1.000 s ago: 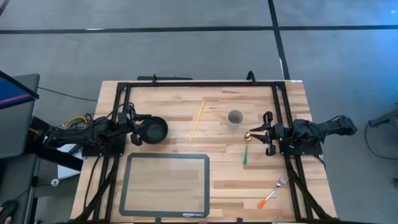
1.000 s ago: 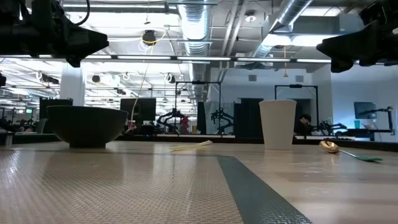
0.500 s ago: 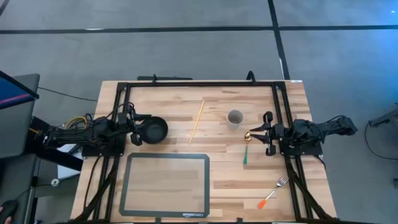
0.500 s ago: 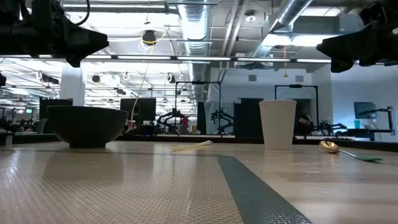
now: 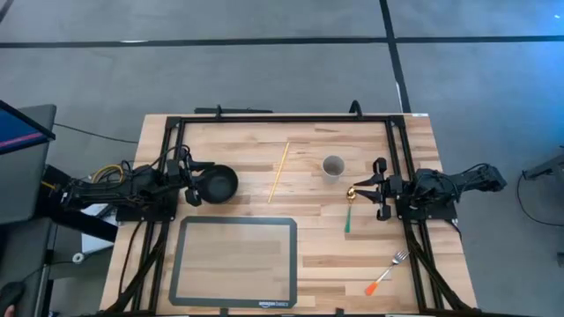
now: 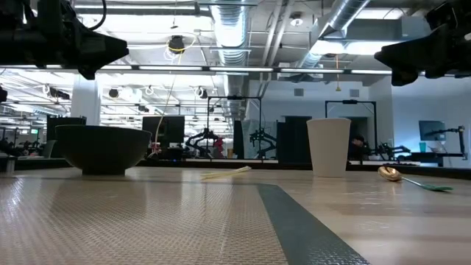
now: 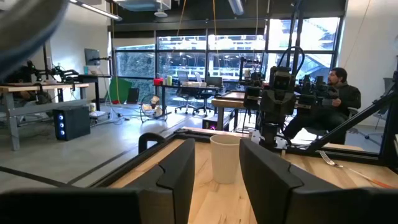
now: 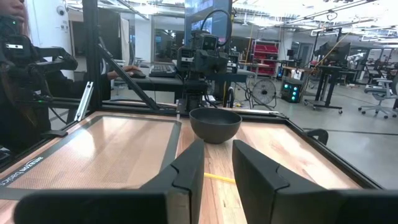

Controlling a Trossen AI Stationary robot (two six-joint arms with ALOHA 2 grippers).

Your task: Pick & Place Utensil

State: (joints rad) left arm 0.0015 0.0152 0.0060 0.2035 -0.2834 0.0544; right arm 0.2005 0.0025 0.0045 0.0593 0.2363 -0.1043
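A gold-bowled spoon with a green handle (image 5: 350, 210) lies flat on the wood near the right arm; it also shows at the right of the low view as the spoon (image 6: 412, 179). An orange-handled fork (image 5: 386, 274) lies toward the near right corner. A pair of chopsticks (image 5: 278, 172) lies near the middle, beside a white cup (image 5: 332, 166). A black bowl (image 5: 218, 185) stands by the left arm. My left gripper (image 7: 216, 171) is open, held above the table at its left side. My right gripper (image 8: 217, 163) is open, above the right side, just right of the spoon's bowl.
A grey woven placemat (image 5: 234, 260) lies at the near left of the table. A black frame (image 5: 282, 118) runs round the tabletop. In the room beyond, a person (image 7: 339, 99) sits at a desk, and another person's sleeve (image 8: 18, 81) shows.
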